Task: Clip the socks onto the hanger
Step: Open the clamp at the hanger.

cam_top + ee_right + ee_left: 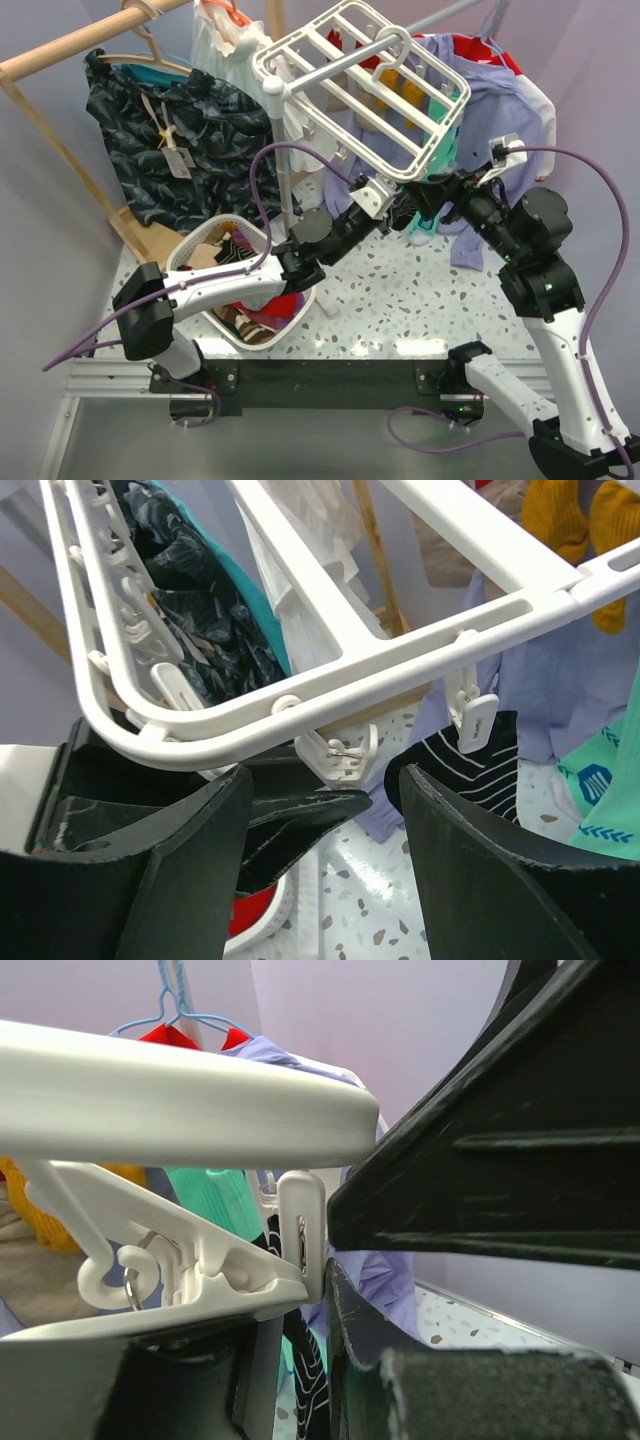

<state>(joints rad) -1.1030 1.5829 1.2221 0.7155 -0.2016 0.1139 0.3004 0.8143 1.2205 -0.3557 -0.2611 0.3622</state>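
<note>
The white grid hanger (pixel 400 170) hangs tilted above the table; its near bar fills the wrist views (pixel 180 1100) (pixel 400 660). My left gripper (pixel 388 207) (pixel 315 1280) is shut on a white clip (pixel 210 1260) (pixel 345 755) under that bar. My right gripper (pixel 432 205) (pixel 325 780) stands open just in front of the clip, with nothing between its fingers. Beside it, a black sock with white stripes (pixel 480 770) (pixel 305 1370) hangs from a second clip (pixel 470 705). Red cloth (pixel 285 303) (pixel 250 915) lies in the basket; I cannot tell whether it is one of the socks.
A white oval basket (pixel 200 245) with mixed cloth stands under my left arm. Teal socks (pixel 425 228) (pixel 600 780) and yellow ones (pixel 560 510) hang from the hanger. Behind are a lavender garment (pixel 500 100), a dark garment (pixel 170 130) on a wooden rack, and a white pole (pixel 280 150).
</note>
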